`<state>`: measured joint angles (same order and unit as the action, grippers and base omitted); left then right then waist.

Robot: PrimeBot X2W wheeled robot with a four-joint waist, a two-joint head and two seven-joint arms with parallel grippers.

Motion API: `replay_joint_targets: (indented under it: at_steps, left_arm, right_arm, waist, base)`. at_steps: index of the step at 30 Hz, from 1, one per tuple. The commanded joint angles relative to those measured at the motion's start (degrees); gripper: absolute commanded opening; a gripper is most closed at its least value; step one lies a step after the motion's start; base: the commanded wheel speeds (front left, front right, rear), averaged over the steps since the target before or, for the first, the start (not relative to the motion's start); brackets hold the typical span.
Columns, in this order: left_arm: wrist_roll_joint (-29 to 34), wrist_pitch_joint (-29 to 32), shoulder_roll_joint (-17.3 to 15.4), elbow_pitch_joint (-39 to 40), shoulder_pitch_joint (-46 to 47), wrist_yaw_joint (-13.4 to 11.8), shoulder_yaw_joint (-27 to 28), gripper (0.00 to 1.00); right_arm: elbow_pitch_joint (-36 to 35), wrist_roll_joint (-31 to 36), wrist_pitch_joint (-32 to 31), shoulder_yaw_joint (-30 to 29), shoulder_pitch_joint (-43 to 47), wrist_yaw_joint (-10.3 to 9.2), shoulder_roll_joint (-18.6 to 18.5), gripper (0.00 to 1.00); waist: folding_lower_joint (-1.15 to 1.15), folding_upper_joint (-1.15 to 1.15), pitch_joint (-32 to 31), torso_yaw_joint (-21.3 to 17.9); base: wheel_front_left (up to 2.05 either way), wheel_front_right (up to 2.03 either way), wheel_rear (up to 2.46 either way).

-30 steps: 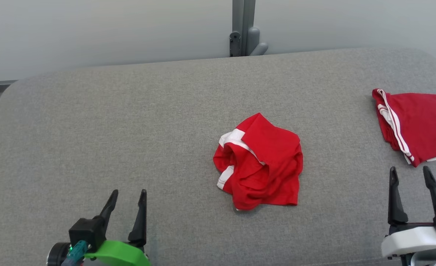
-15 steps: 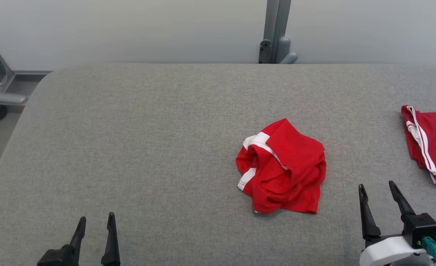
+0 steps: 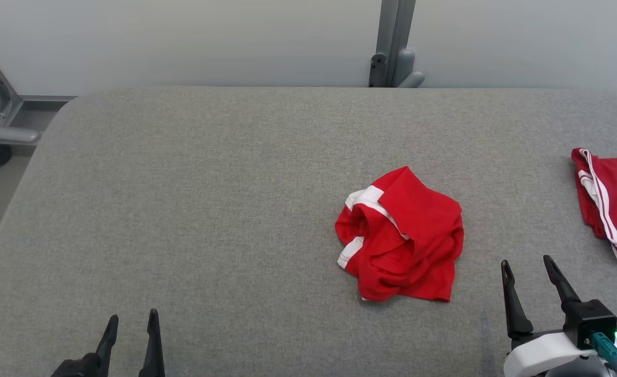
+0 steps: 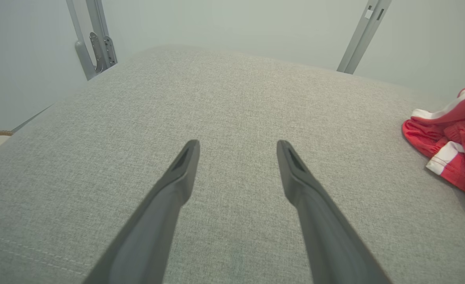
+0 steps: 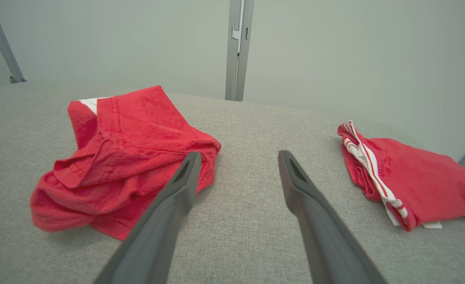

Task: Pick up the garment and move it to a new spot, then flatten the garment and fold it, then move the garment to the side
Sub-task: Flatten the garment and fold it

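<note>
Pick-up step, not begun. Crumpled red garment (image 3: 400, 235) on tabletop (image 3: 209, 209), 10 o'clock from right gripper (image 3: 527, 260). It and left gripper (image 3: 133, 314) both spread, empty. Next: reach, pinch a fold.

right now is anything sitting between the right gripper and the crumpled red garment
Nothing visible does. Bare grey padded surface lies between the open right gripper and the crumpled red garment. The folded red garment sits on the gripper's other side, out of that path.
</note>
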<state>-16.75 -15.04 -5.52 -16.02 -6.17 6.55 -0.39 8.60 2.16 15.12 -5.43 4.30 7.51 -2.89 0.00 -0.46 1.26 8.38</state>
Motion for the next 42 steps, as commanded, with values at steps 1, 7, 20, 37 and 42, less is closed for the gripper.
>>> replay_joint_targets:
  at_steps: [1, 7, 20, 37, 42]
  left_arm:
    - [1.1, -0.2, 0.4, -0.3, 0.7, 0.4, 0.7, 1.0]
    - [1.8, -0.2, 1.0, -0.5, 1.4, 0.8, 1.5, 1.0]
    - [1.6, -0.2, 1.7, 2.1, 5.0, 1.0, -2.8, 1.0]
    - [-14.3, 5.4, -0.2, -17.9, 28.2, 1.0, -30.5, 1.0]
    - [-18.4, 5.0, -1.3, -23.3, 31.2, 1.0, -35.7, 1.0]
  right_arm:
    - [-0.2, -0.1, 0.0, -0.2, -0.6, -0.06, 0.0, 1.0]
    - [-0.4, -0.2, 0.0, -0.4, -0.8, -0.06, 0.0, 1.0]
    - [-0.7, -0.4, 0.0, 0.8, -2.5, -0.06, 0.0, 1.0]
    - [-2.3, -1.5, 0.0, 2.3, -7.0, -0.06, 0.0, 1.0]
    - [-2.4, -2.1, 0.0, 2.1, -7.2, -0.06, 0.0, 1.0]
  waist:
    - [0.0, 0.46, 0.2, -0.1]
    - [0.0, 0.46, 0.7, -0.2]
    - [0.0, 0.46, 2.0, -3.2]
    - [0.0, 0.46, 10.6, -13.7]
    - [0.0, 0.46, 11.5, -15.2]
  base:
    - [0.0, 0.0, 0.0]
    - [0.0, 0.0, 0.0]
    - [0.0, 0.0, 0.0]
    - [0.0, 0.0, 0.0]
    - [0.0, 0.0, 0.0]
